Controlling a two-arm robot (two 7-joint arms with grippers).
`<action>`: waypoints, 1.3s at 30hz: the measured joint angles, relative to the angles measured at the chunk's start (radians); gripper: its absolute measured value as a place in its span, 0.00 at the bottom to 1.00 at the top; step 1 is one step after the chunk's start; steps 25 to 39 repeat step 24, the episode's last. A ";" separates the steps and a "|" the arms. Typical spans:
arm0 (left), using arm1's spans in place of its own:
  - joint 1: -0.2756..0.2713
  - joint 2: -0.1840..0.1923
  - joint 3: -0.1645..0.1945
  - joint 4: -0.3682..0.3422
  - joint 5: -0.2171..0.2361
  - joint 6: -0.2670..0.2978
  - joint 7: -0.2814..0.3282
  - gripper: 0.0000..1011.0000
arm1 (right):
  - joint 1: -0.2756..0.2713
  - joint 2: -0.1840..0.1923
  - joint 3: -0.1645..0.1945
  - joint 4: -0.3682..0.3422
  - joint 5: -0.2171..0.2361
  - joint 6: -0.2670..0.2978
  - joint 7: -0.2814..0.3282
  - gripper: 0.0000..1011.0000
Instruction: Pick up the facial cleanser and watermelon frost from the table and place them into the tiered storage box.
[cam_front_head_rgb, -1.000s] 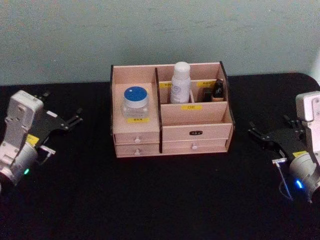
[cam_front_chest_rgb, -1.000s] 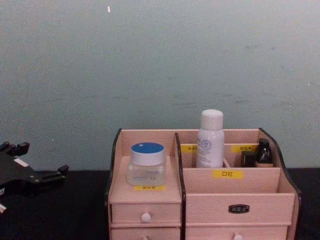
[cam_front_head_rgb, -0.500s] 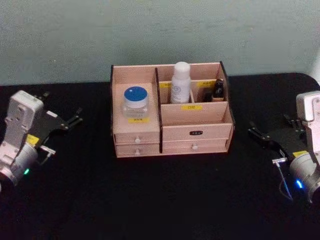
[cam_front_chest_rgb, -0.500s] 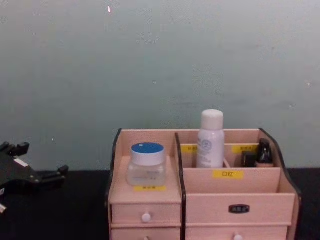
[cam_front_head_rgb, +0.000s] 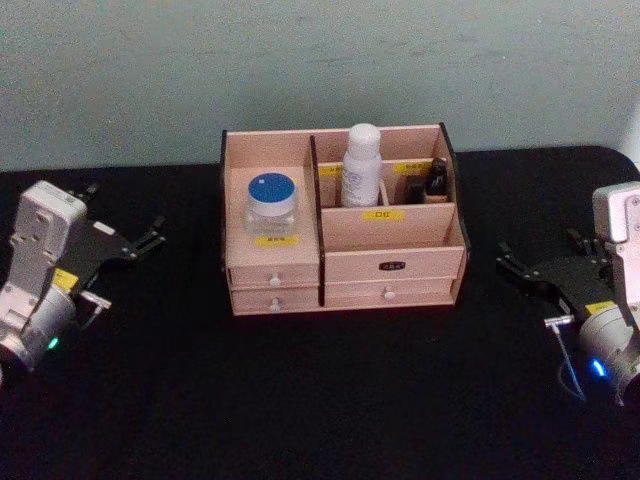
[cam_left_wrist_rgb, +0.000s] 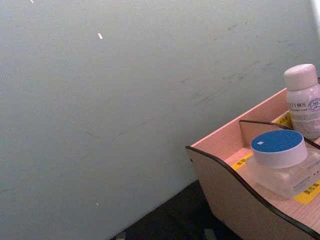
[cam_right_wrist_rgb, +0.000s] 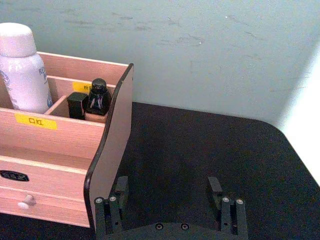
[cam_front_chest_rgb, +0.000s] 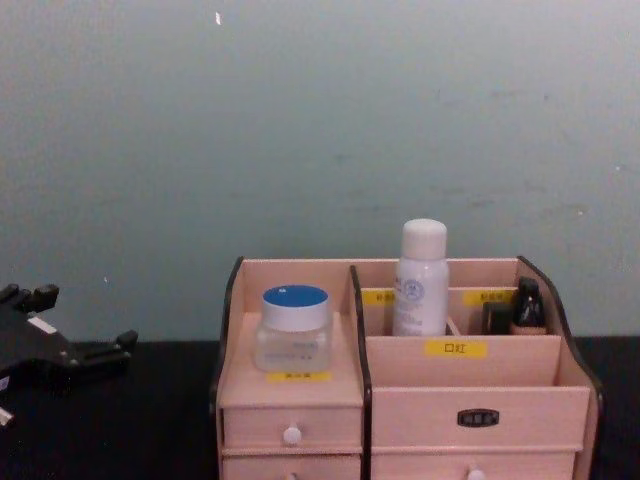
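The tiered storage box (cam_front_head_rgb: 420, 266) stands at the middle of the black table. The facial cleanser (cam_front_head_rgb: 361, 165) stands upright in its rear middle compartment. On the left step sits the watermelon frost (cam_front_head_rgb: 272, 205), its blue lid facing up. Both also show in the chest view: the facial cleanser (cam_front_chest_rgb: 421, 278) and the watermelon frost (cam_front_chest_rgb: 294, 326) inside the storage box (cam_front_chest_rgb: 420, 400). My left gripper (cam_front_head_rgb: 125, 213) is open and empty, well left of the box. Well to the box's right, my right gripper (cam_front_head_rgb: 540, 255) is open and empty too, its fingers (cam_right_wrist_rgb: 120, 186) spread wide.
Small dark bottles (cam_front_head_rgb: 432, 180) stand in the box's rear right compartment, close to the cleanser. A pale green wall rises right behind the table. Bare black tabletop lies in front of the box and on both sides.
The left gripper has stayed where it was, away from the box. The right gripper, the bottle and the jar have stayed put.
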 joint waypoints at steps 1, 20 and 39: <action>0.000 0.000 0.000 0.000 0.000 0.000 0.000 0.99 | 0.000 0.000 0.000 0.000 0.000 0.000 0.000 0.99; 0.000 0.000 0.000 0.000 0.000 0.000 0.000 0.99 | 0.000 0.000 0.000 0.000 0.000 0.000 0.000 0.99; 0.000 0.000 0.000 0.000 0.000 0.000 0.000 0.99 | 0.000 0.000 0.000 0.000 0.000 0.000 0.000 0.99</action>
